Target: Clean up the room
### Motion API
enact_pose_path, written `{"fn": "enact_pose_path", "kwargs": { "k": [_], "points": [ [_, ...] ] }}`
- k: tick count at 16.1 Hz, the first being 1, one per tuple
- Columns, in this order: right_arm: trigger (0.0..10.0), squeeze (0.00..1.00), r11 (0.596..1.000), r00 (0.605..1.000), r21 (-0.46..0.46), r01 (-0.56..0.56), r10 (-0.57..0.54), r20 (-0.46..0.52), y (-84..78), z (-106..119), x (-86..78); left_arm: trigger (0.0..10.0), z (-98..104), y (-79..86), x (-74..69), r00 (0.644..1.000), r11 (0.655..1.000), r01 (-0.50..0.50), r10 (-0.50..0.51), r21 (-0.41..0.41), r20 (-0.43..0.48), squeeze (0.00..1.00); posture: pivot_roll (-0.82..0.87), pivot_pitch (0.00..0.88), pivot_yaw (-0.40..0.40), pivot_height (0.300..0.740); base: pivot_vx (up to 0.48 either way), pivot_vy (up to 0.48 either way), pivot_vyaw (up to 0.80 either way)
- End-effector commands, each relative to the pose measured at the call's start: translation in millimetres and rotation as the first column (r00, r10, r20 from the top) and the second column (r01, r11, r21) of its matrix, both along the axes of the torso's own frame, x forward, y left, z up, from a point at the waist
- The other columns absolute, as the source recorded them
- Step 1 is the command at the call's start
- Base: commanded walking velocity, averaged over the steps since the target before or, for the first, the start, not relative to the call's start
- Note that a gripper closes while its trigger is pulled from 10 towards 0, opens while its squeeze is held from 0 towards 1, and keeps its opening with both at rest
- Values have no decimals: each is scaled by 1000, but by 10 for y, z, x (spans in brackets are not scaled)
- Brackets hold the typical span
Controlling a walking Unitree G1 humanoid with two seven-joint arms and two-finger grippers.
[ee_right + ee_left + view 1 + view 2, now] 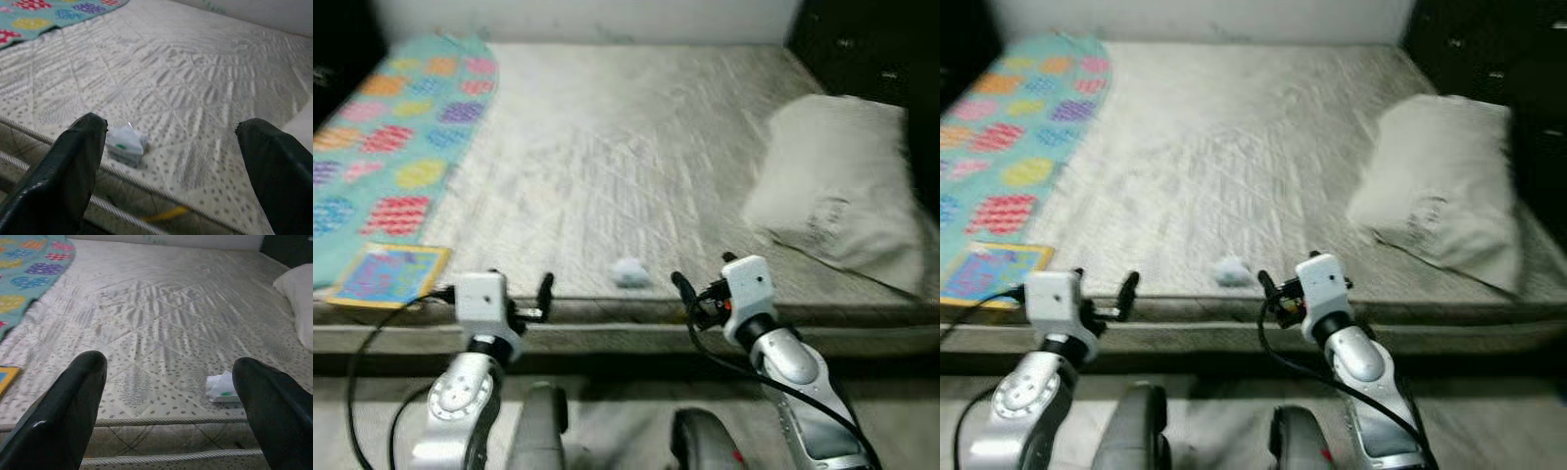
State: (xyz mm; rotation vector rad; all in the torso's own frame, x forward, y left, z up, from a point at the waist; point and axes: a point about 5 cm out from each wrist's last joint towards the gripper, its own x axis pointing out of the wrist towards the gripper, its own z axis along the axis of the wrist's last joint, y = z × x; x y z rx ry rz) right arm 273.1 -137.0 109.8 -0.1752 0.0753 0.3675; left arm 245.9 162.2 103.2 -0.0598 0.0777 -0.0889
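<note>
Right at the near edge of the bed [607, 147] lies a small crumpled packet [628, 271]. It is white and pale blue, a bit shiny, with a tiny green mark on it. No words on it can be read, as it is too small and blurry. It sits on the bare grey quilted mattress, between the two end effectors and a little beyond them.

The left end effector [541, 299] hovers low by the bed's front edge, near the packet, with its two black fingers [73, 406] spread wide and nothing in them. The right end effector [686, 297] hovers just on the other side of the packet, and its fingers [68, 166] are spread wide too, holding nothing.

Farther off, on the robot's right, a white pillow [842, 186] rests on the mattress. On the robot's left lies a teal blanket [391, 127] with bright colored spots. A flat colorful book [389, 275] with a yellow border sits at the blanket's near end. Its print is too blurred to read.
</note>
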Motion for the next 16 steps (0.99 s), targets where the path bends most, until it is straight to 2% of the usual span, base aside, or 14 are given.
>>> {"fn": "enact_pose_path", "kwargs": {
  "k": [1,5,8,10,13,16],
  "points": [
    [10000,0,1000,1000,3,-20,20,10,14,26,1,10000,45,-4,4,1000,1000,2,-2,0,15,0,-35,160,-14,640,0,0,0],
    [10000,0,997,997,10,-81,81,-5,67,28,-39,10000,42,-9,-33,1000,1000,-4,4,-9,11,0,-39,189,-26,640,0,0,0],
    [10000,0,992,992,9,-124,124,-18,118,5,-96,10000,30,-11,-45,1000,1000,-9,9,-10,2,0,-40,201,-29,615,0,0,0],
    [10000,0,993,993,16,-118,118,-12,120,20,-69,10000,48,-14,-24,1000,1000,-10,10,-11,8,0,-42,210,-28,600,0,0,0],
    [10000,0,998,998,1,-63,63,-12,44,23,7,10000,64,-25,-23,1000,1000,2,-2,-16,14,0,-39,214,-24,600,0,0,0],
    [10000,0,996,996,2,-85,85,1,60,40,0,10000,71,-18,-4,1000,1000,5,-5,-13,14,0,-37,216,-16,590,0,0,0]
  ]
}}
